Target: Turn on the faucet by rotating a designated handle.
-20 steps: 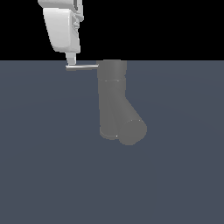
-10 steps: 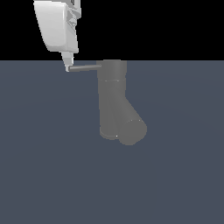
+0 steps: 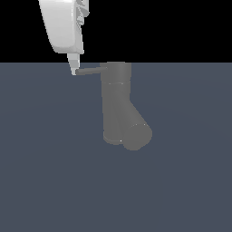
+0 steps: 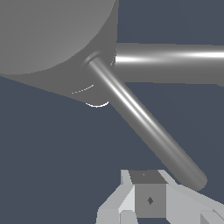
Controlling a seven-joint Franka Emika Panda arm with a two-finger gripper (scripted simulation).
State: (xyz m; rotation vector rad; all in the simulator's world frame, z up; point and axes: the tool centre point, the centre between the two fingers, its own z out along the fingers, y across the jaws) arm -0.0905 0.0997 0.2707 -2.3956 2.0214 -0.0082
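Observation:
The faucet (image 3: 117, 104) is a dull grey upright cylinder with a thick spout (image 3: 137, 132) branching diagonally downward. The handle (image 3: 92, 70), a thin rod, projects from the cylinder's top towards the exterior view's left. My white gripper (image 3: 74, 69) comes down from above with its narrow tip touching the rod's free end, fingers together and holding nothing. In the wrist view the handle (image 4: 144, 122) runs from the faucet (image 4: 48, 35) to just beside my gripper (image 4: 148, 200), and the spout (image 4: 175, 61) lies behind it.
The faucet stands on a flat dark blue-grey floor (image 3: 54, 172) with a black background above the horizon. No other objects appear in either view.
The handle now looks darker and slightly shorter, so it has swung a little about the cylinder. My gripper has tilted and shifted with the rod's end.

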